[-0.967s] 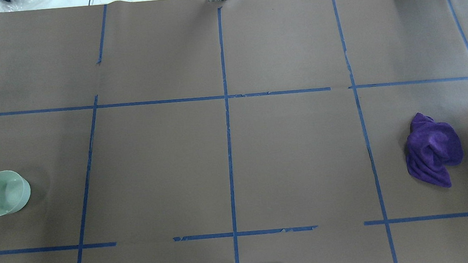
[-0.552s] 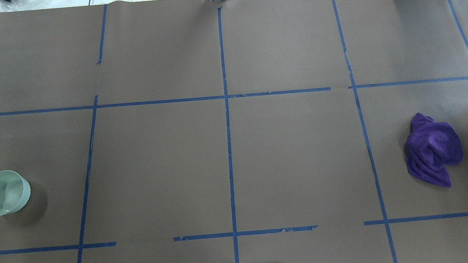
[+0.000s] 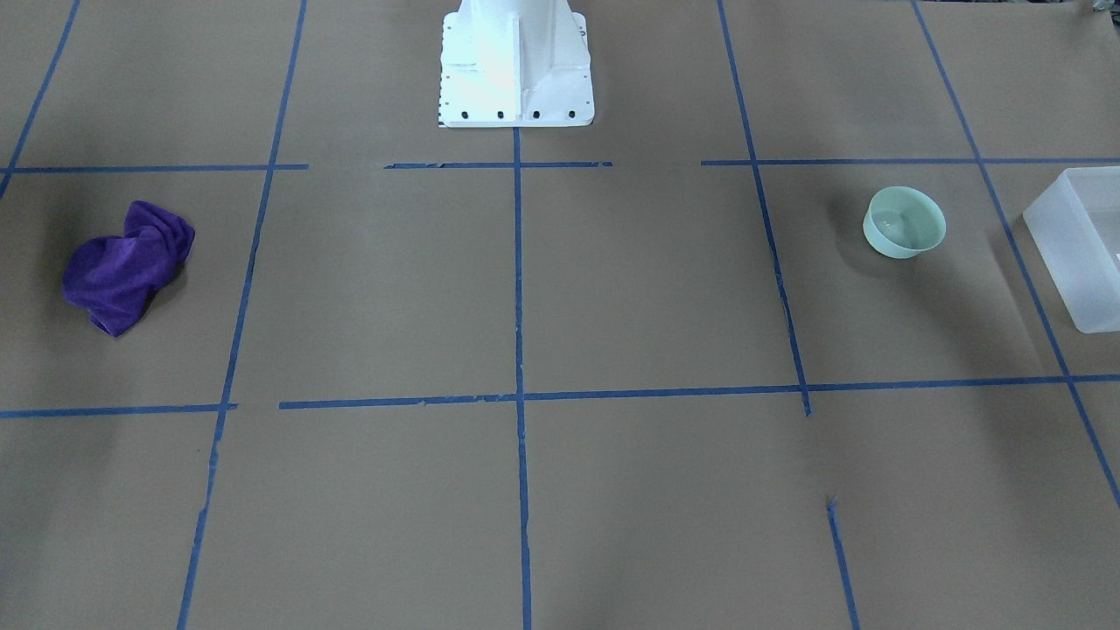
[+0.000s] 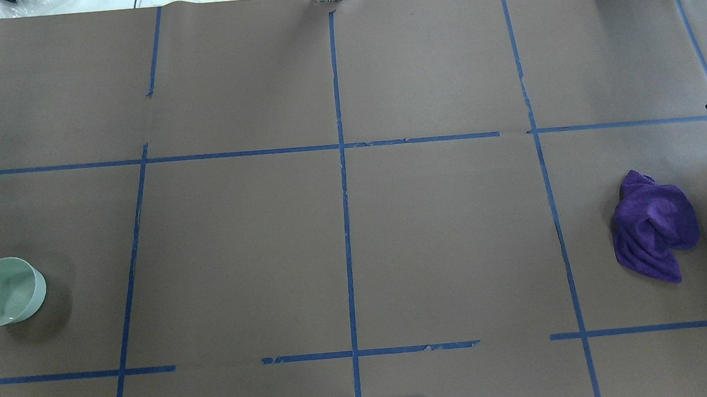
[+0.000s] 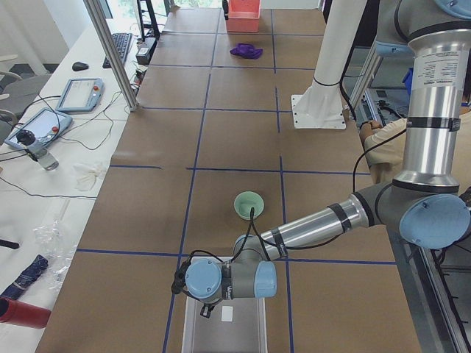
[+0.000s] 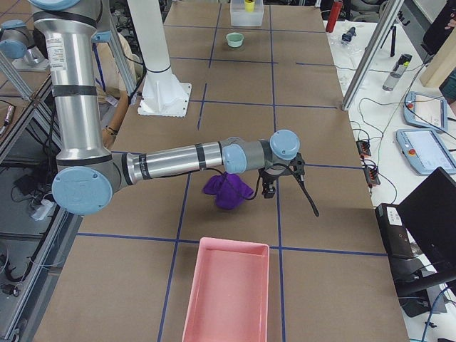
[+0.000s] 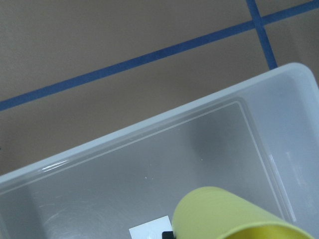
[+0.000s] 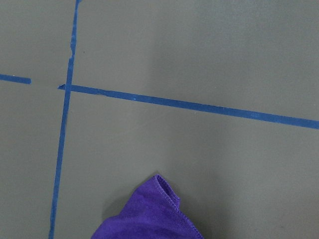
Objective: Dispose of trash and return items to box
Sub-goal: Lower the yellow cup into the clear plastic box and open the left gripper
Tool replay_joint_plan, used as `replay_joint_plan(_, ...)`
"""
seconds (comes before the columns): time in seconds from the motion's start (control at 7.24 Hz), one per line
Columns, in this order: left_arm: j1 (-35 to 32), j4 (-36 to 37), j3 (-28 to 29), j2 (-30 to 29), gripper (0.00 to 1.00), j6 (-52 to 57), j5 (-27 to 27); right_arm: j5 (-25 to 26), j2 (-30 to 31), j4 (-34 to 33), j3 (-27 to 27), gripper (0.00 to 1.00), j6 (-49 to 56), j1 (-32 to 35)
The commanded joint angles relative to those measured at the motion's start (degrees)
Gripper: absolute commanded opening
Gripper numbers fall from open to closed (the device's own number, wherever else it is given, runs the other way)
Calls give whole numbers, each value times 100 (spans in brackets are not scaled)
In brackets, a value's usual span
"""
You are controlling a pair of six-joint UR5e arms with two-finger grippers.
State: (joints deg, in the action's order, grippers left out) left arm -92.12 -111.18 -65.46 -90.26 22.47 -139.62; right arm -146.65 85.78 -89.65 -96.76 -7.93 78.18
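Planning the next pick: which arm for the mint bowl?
Left. The left arm is over the box, bowl close beside it; the right arm is at the far end, by the purple cloth.

Lit brightly and evenly from above. Throws only soft, diffuse shadows beside the bowl (image 4: 6,291) and the purple cloth (image 4: 653,232). Falls bright on the robot base (image 3: 516,70). Goes dimmer in both wrist views, with the near yellow cup (image 7: 219,214) out of focus.
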Motion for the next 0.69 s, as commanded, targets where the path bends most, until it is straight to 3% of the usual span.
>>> replay_joint_plan(0.0, 80, -17, 24, 0, 0, -6, -13, 5, -9, 0, -10, 100, 2, -13)
replay_joint_plan(0.14, 115, -17, 24, 0, 19, -6, -13, 5, -9, 17, -27, 100, -7, -13)
replay_joint_plan(0.28, 158, -17, 24, 0, 56, -6, -22, 5, -9, 44, -36, 100, -33, -13)
replay_joint_plan(0.41, 168, -17, 24, 8, 100, -15, -48, 5, -17, 44, -54, 100, -147, -39)
replay_joint_plan(0.55, 168, -17, -2, 17, 100, -6, -39, 14, -17, 131, -158, 100, -191, -161)
